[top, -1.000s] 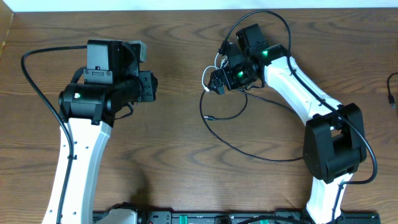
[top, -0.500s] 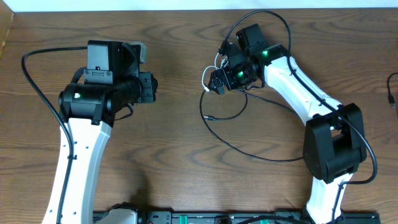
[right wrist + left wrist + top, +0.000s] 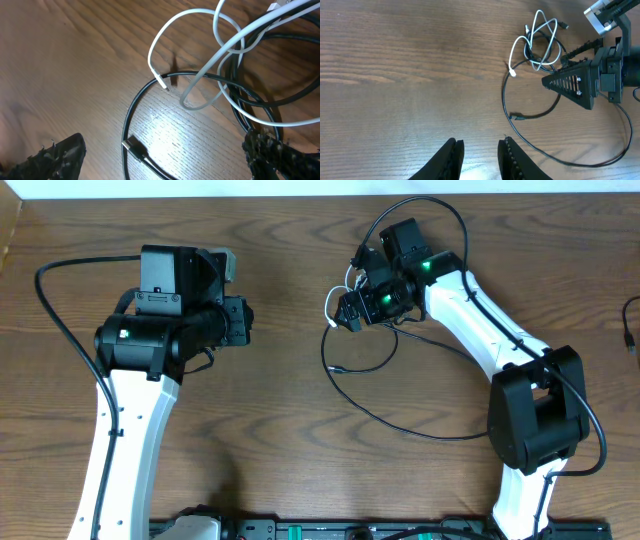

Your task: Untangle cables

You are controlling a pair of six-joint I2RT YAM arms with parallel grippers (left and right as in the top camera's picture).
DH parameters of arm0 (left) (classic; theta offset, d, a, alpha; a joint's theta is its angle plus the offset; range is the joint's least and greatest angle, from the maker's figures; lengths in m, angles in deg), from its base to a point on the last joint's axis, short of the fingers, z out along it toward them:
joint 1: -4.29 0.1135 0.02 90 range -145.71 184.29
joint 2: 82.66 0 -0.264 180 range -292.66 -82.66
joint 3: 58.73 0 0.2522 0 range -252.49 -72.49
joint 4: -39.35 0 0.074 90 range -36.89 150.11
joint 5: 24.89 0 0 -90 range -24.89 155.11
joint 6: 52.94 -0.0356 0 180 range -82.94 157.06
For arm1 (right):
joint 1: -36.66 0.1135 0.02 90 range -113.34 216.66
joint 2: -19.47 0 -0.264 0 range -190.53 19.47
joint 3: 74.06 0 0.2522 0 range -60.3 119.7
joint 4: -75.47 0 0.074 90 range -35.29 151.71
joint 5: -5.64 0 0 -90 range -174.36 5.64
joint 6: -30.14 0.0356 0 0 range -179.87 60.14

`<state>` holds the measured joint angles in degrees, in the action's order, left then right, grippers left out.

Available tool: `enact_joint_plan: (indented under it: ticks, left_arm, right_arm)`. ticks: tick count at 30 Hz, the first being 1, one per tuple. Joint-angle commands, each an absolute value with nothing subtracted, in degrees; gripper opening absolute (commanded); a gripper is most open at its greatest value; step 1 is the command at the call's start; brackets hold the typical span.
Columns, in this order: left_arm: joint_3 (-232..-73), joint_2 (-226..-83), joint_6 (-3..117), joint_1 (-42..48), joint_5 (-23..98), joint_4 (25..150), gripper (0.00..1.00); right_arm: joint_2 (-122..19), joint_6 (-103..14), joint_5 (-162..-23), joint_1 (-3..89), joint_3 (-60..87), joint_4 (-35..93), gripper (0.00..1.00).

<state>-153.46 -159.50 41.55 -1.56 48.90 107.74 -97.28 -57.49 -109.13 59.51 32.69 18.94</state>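
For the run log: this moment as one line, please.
white cable, black cable: tangled | right gripper: open, at tangle | left gripper: open, empty, clear of cables

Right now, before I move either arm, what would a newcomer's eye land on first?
The tangle: a white cable looped through a black cable, toward the back of the table, right of middle. The right hand hangs just over it, wide open, holding nothing. The left hand sits well off to the left, over plain wood, empty.
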Motion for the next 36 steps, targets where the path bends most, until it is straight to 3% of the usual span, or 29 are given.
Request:
enact_joint_plan:
  ticks: [1,36]
  left_arm:
    - [-153.19,-160.05,41.61,-1.69,48.69,107.83,0.29]
    - [-153.19,-160.02,41.00,-1.69,48.71,108.20,0.29]
  right_arm:
    - [-97.65,-57.80,-109.79,59.75,33.24,18.88,0.99]
    - [-97.65,-57.80,-109.77,59.75,33.24,18.88,0.99]
